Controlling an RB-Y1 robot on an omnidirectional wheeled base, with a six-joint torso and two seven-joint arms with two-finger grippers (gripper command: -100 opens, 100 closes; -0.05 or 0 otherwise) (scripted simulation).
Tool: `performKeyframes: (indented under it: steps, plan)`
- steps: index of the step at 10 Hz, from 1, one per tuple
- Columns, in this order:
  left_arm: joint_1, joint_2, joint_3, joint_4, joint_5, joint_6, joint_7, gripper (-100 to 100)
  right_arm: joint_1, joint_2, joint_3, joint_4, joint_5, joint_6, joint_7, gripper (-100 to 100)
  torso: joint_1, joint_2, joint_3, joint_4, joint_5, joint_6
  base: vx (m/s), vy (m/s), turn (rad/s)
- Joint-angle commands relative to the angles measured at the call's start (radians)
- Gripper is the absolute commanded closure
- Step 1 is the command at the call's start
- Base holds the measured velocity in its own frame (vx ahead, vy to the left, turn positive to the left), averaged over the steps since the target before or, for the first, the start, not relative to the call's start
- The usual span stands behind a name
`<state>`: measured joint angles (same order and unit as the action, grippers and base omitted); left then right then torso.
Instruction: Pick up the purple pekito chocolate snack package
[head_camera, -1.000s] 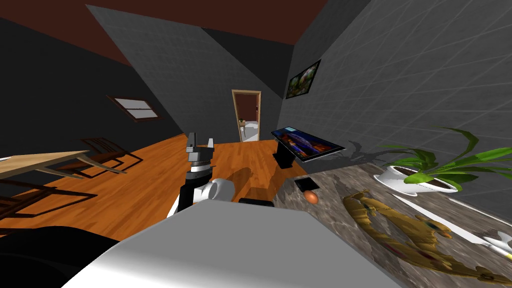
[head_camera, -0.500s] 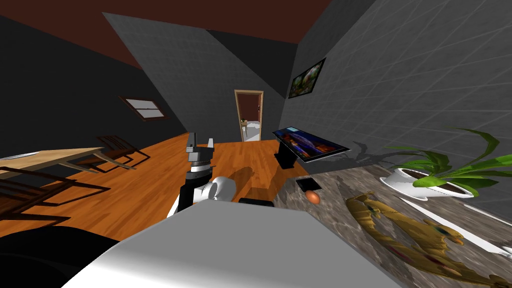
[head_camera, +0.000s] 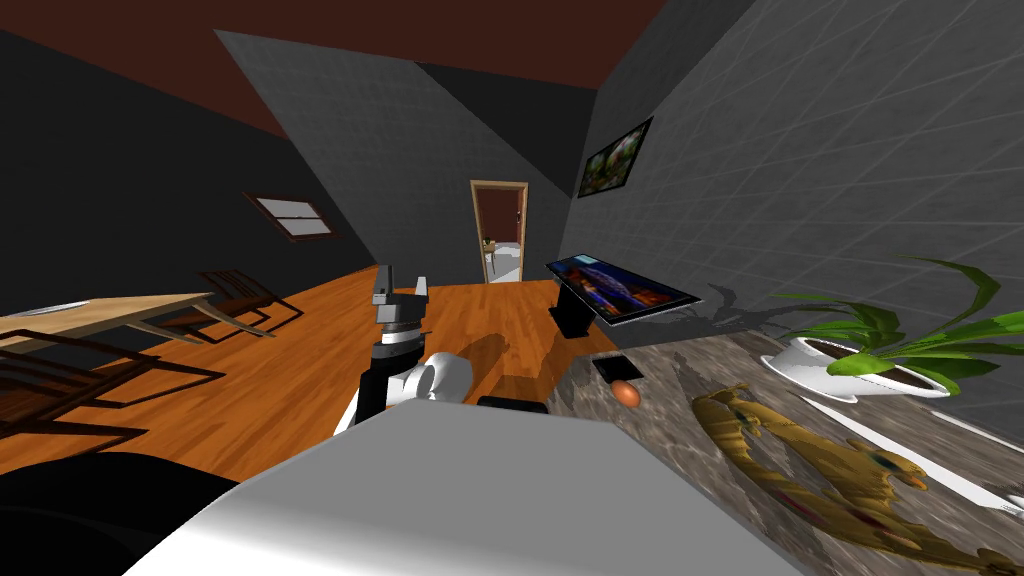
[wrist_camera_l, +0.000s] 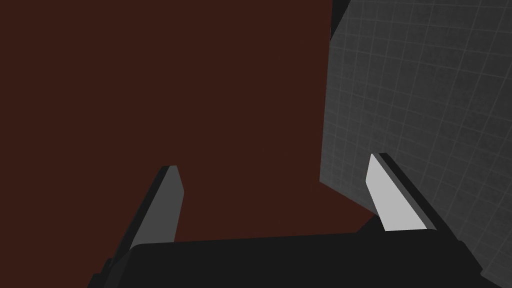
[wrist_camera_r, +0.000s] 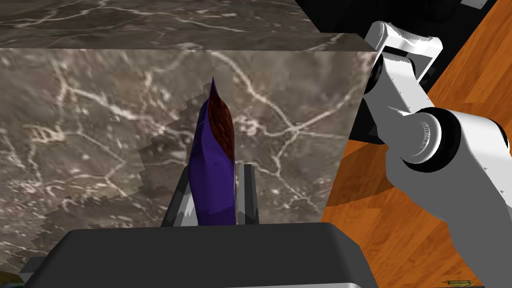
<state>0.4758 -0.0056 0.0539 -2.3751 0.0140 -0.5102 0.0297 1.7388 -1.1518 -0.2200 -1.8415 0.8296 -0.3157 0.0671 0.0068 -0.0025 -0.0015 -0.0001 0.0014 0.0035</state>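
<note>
The purple snack package (wrist_camera_r: 215, 150), with a dark red-brown face, stands on edge between the two fingers of my right gripper (wrist_camera_r: 214, 171). They press its sides, so the gripper is shut on it. A brown marble counter (wrist_camera_r: 100, 125) lies right behind the package. My left gripper (head_camera: 402, 282) is raised over the wooden floor, left of the counter. Its fingers (wrist_camera_l: 395, 200) stand wide apart, open, with nothing between them.
The marble counter (head_camera: 720, 400) on my right carries an egg (head_camera: 627, 394), a flat black object (head_camera: 612, 368), a golden figure (head_camera: 820, 460) and a potted plant (head_camera: 860, 360). A screen on a stand (head_camera: 615, 288) is beyond it. A wooden table (head_camera: 100, 315) with chairs is at left.
My head view has swung a little, so the room's things sit slightly further right than a second ago. The left arm has kept its pose.
</note>
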Motion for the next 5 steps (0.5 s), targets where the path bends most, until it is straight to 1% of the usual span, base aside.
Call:
performKeyframes:
  steps: [1,2,3,4,5]
  plan:
    - [0.0,0.0,0.0,0.0,0.0,0.0,0.0,0,0.0,0.0,0.0,0.0,0.0,0.0,0.0,100,0.0,0.0,0.0,0.0,0.0,0.0,0.0,0.0,0.0]
    - [0.0,0.0,0.0,0.0,0.0,0.0,0.0,0,0.0,0.0,0.0,0.0,0.0,0.0,0.0,100,0.0,0.0,0.0,0.0,0.0,0.0,0.0,0.0,0.0]
    - [0.0,0.0,0.0,0.0,0.0,0.0,0.0,0,0.0,0.0,0.0,0.0,0.0,0.0,0.0,0,0.0,0.0,0.0,0.0,0.0,0.0,0.0,0.0,0.0]
    - [0.0,0.0,0.0,0.0,0.0,0.0,0.0,0,0.038,-0.001,-0.031,-0.026,0.004,0.001,-0.002,100,0.0,0.0,0.0,0.0,0.0,0.0,0.025,-0.014,-0.099]
    - [0.0,0.0,0.0,0.0,0.0,0.0,0.0,0,0.055,-0.001,-0.044,-0.037,0.006,0.001,-0.002,100,0.0,-0.001,-0.001,0.0,0.001,0.001,0.038,-0.013,-0.099]
